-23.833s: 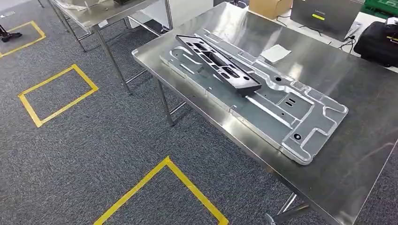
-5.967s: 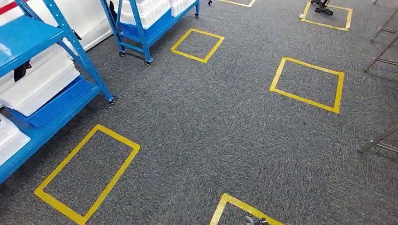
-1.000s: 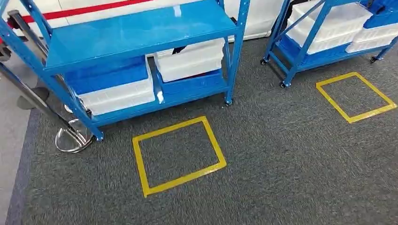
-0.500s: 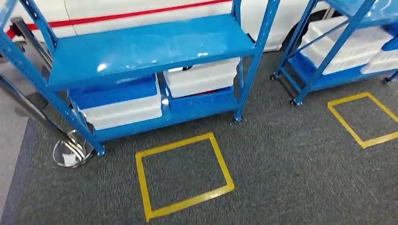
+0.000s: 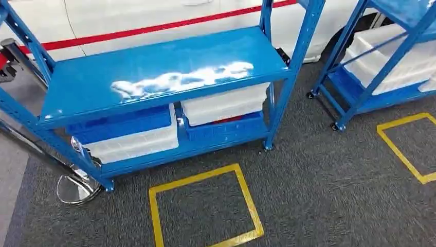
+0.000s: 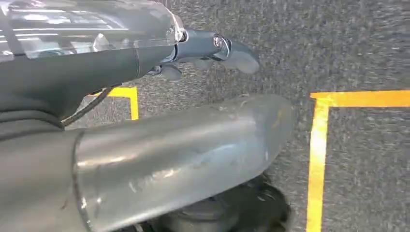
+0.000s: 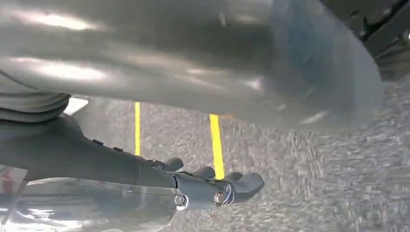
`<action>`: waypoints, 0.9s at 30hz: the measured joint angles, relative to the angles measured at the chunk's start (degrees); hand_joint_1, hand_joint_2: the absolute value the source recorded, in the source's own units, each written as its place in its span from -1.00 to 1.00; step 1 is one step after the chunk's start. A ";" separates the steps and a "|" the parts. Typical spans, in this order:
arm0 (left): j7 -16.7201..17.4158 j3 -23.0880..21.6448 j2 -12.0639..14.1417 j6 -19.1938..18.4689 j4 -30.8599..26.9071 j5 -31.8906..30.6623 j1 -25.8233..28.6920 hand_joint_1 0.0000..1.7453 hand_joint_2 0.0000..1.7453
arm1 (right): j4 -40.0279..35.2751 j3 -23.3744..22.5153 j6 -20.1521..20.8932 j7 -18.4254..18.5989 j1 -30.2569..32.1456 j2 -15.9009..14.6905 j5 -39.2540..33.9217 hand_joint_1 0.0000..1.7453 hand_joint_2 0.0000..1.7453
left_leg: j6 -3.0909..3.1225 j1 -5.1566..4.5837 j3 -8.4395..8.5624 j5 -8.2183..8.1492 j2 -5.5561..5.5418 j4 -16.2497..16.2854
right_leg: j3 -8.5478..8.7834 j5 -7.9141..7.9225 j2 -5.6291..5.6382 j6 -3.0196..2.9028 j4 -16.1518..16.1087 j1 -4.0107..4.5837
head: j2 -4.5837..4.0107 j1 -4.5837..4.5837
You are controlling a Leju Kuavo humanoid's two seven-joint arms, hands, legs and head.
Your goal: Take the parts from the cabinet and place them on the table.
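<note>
A blue cabinet (image 5: 164,77) on small wheels stands in front of the robot, on grey carpet (image 5: 319,195). Its wide middle shelf is bare and shiny. Under it, on the low shelf, sit two bins side by side: a blue and white bin (image 5: 126,134) on the left and a white bin (image 5: 223,105) over a blue one on the right. What is inside them is hidden, so the parts cannot be made out.

A second blue cabinet (image 5: 380,56) with white bins stands to the right, with a gap of carpet between the two. A shiny round stand foot (image 5: 77,188) sits by the first cabinet's left leg. A yellow tape square (image 5: 205,208) lies on the carpet just in front of the cabinet, and another at the right edge.

The wrist views show the hands hanging over the carpet. The left hand (image 6: 203,50) holds nothing, its fingers loosely out. The right hand (image 7: 212,186) also holds nothing, fingers a little apart.
</note>
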 joint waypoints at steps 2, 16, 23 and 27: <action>0.11 -0.72 0.00 0.19 -0.46 0.37 0.73 -1.00 -1.00 | 0.00 0.00 0.13 -0.11 0.15 0.02 0.04 -1.00 -1.00 | 0.00 0.17 -2.48 -5.46 0.19 -2.74 | 3.02 -1.86 0.26 0.17 -0.73 -0.04 | 0.00 -0.15; 0.52 -2.19 -0.02 0.87 -2.14 1.25 1.17 -1.00 -1.00 | -0.59 0.13 0.77 -1.46 -1.14 0.00 1.14 -1.00 -1.00 | 3.88 -0.37 -0.84 13.41 0.29 -15.55 | -1.23 -14.48 -0.24 3.66 16.46 -0.42 | 0.00 0.44; 0.44 -2.23 -0.02 0.70 -2.14 1.29 1.16 -1.00 -1.00 | -0.35 -0.15 0.92 -2.16 -1.27 -0.02 1.53 -1.00 -1.00 | 1.96 -0.48 1.59 10.93 0.00 -15.49 | 0.23 -1.98 -0.18 2.56 1.78 -0.45 | 0.00 0.59; 0.04 -2.25 -0.02 0.81 -2.14 1.62 1.21 -1.00 -1.00 | -0.24 -0.20 0.94 -2.93 -1.28 0.02 2.01 -1.00 -1.00 | 0.53 -0.27 1.47 9.52 0.24 -14.03 | 0.38 -1.26 -0.28 0.93 0.91 -0.69 | 0.00 0.50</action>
